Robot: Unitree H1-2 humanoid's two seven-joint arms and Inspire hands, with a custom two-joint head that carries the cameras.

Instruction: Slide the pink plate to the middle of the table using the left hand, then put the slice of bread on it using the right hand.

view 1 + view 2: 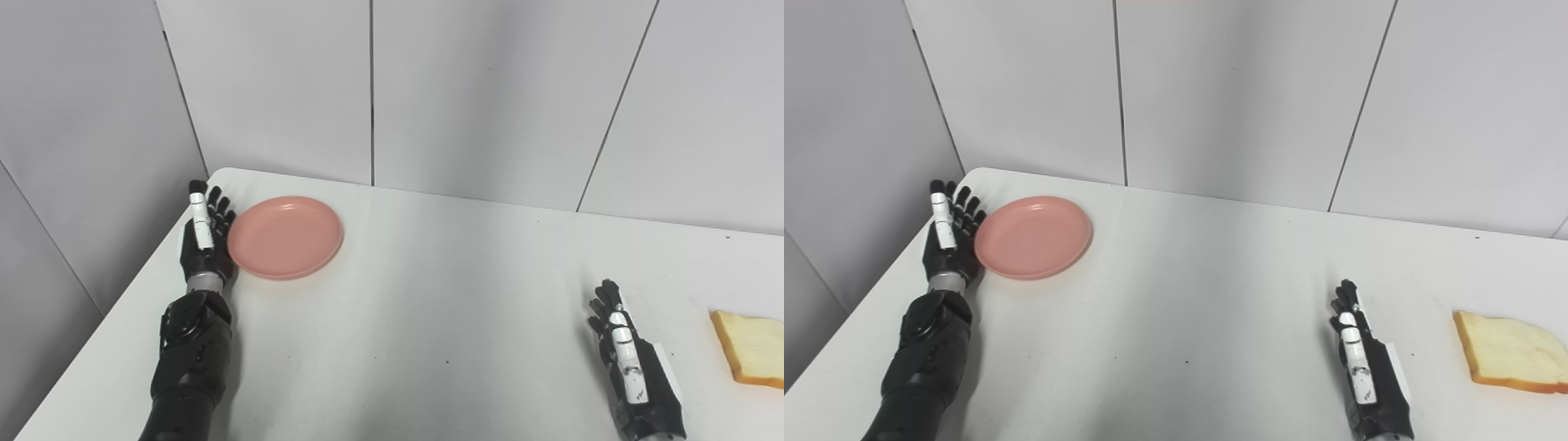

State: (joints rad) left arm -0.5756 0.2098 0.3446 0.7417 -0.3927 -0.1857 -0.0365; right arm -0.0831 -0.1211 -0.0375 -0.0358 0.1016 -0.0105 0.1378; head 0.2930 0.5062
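Observation:
A round pink plate (285, 237) lies flat near the table's far left corner. My left hand (205, 236) stands on edge right beside the plate's left rim, fingers straight and apart, open, touching or nearly touching the rim. The slice of bread (1513, 350), pale with a tan crust, lies flat at the table's right edge. My right hand (1363, 361) rests low near the front right, fingers stretched out and empty, a hand's width left of the bread.
The white table (441, 294) has its left edge just left of my left hand. Grey panelled walls (478, 92) close the back and left sides.

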